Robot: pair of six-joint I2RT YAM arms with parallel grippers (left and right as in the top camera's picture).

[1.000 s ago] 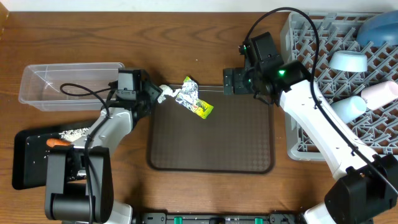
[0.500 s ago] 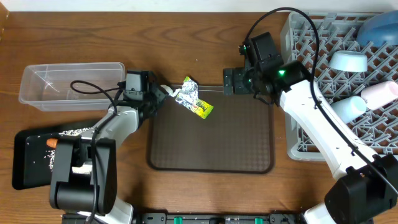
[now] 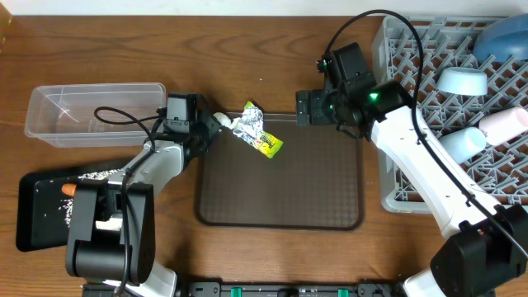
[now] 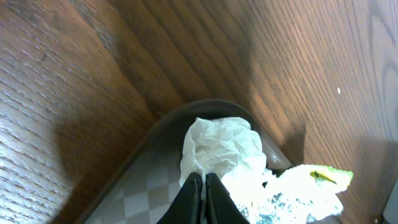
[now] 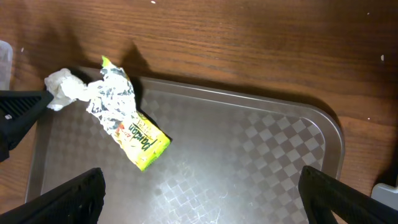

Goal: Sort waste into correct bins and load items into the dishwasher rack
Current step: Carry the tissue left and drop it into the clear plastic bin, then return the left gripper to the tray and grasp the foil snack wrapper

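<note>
A crumpled white tissue (image 4: 221,146) lies in the back-left corner of the brown tray (image 3: 280,190). My left gripper (image 4: 204,177) is shut on the tissue's near edge, and the overhead view shows that gripper (image 3: 213,125) at the same corner. Beside the tissue (image 3: 221,121) lies a crumpled silver and yellow-green snack packet (image 3: 260,132), touching it. My right gripper (image 5: 202,186) hangs open above the tray's back edge, holding nothing. The packet (image 5: 127,121) and the tissue (image 5: 65,87) lie to its left. The grey dishwasher rack (image 3: 412,190) stands at the right.
A clear tub (image 3: 49,124) stands at the back left. In front of it, a black tray (image 3: 33,223) holds rice grains (image 3: 99,175) and a carrot (image 3: 73,189). The rack holds a dark-blue bowl (image 3: 503,37), a light-blue bowl (image 3: 462,81) and two cups (image 3: 462,142).
My left gripper moved slightly right to the tray's corner and closed on the tissue. The right arm has not moved.
</note>
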